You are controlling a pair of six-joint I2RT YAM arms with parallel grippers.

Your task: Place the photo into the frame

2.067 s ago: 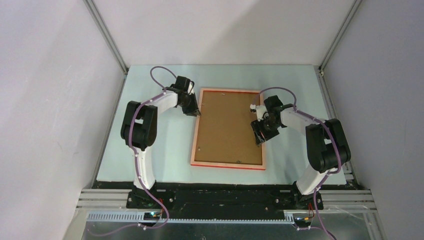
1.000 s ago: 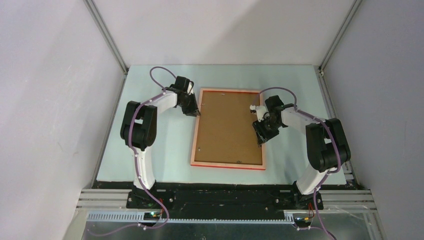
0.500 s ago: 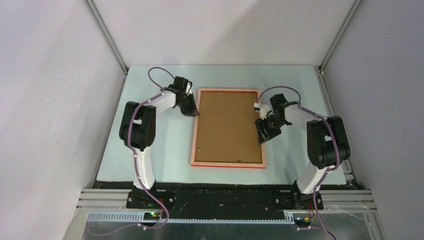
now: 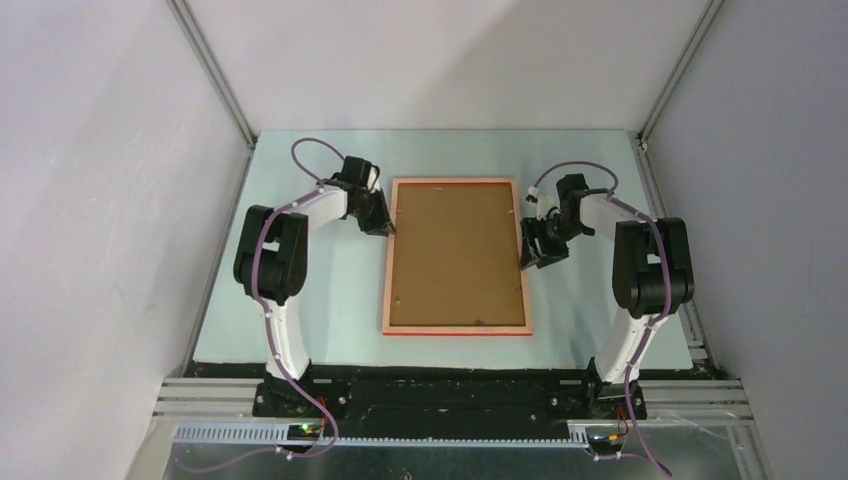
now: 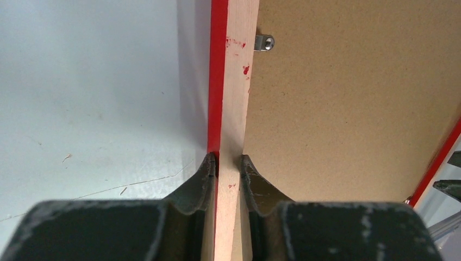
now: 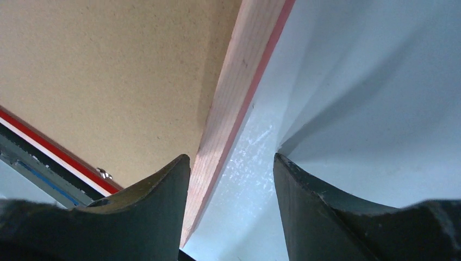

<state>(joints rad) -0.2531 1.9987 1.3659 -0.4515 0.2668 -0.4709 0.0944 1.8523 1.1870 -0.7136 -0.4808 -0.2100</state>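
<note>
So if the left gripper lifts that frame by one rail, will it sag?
Probably stiff: the frame has straight wood rails, its backing board flat. Likely light, being thin. Held by the left gripper alone, it may tilt.

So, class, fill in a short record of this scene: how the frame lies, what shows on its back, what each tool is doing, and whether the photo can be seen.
frame: flat on the table, pale wood back up
backing board: brown, fills the frame's back; metal clip at its edge
left tool: shut on the frame's left rail
right tool: open, beside the frame's right rail, not gripping
photo: not in view
</note>
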